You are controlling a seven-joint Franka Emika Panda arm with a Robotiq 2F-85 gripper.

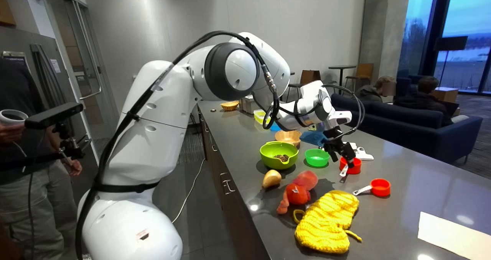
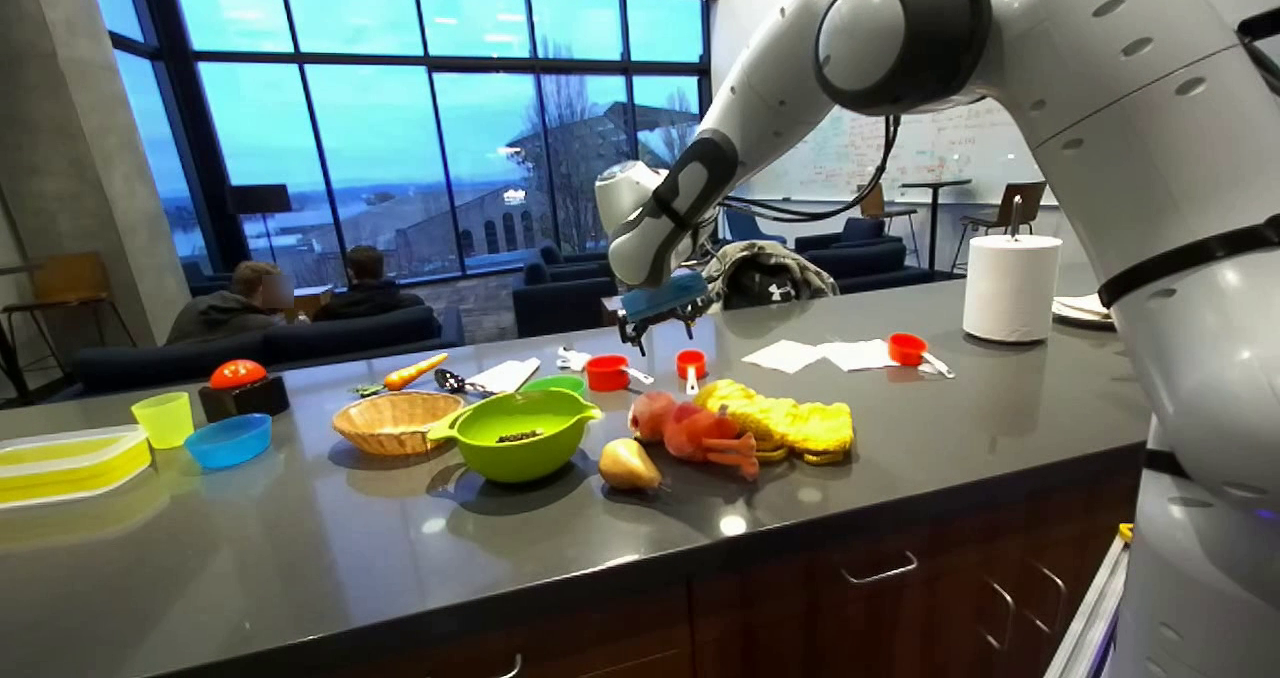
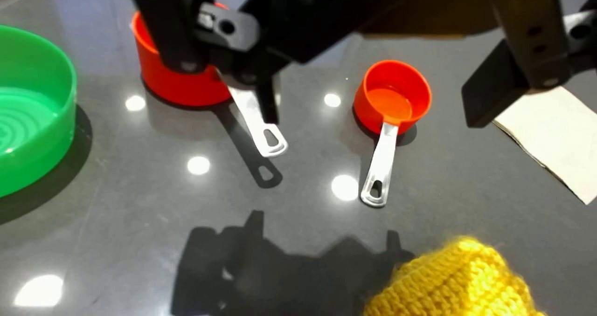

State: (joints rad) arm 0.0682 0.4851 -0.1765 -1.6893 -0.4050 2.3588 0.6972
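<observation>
My gripper [image 3: 380, 99] is spread wide above the counter, nothing held between its fingers; both exterior views also show the gripper [image 1: 342, 159] [image 2: 662, 336]. Below the gap, in the wrist view, rests a small red measuring cup [image 3: 392, 97] with a metal handle. A larger red measuring cup [image 3: 179, 80] sits to its left, partly hidden by the left finger, whose tip overlaps the cup's handle in the picture. Farther left is a green bowl [image 3: 37, 106]. The tip of a yellow knitted piece [image 3: 457, 283] shows at the bottom.
Near the gripper stand a lime bowl [image 2: 515, 433] with dark bits inside, a pear-shaped item [image 2: 628, 465] and a reddish plush toy [image 2: 700, 433]. A wicker basket [image 2: 395, 423], a third red cup [image 2: 907, 348] and a paper roll [image 2: 1010, 288] are farther off.
</observation>
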